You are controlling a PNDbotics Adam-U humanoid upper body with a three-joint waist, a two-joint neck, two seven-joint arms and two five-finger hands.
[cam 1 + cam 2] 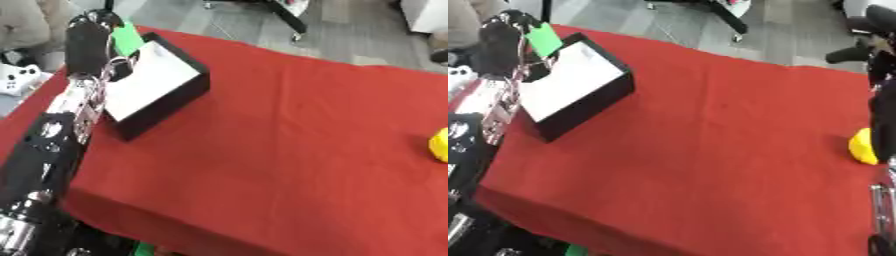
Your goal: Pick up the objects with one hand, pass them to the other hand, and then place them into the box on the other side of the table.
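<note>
Evidently the left hand (90, 42) is gripping a flat green object (128, 38) over the black-walled, white-floored box (166, 87) for release, while the right hand (883, 37), well away from that box, is showing too little to judge its fingers.

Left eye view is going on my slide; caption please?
Left hand holds a green object over the black box; a yellow object waits.

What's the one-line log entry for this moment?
left hand: holding green object over box | right hand: idle, raised | yellow object: on table
</note>
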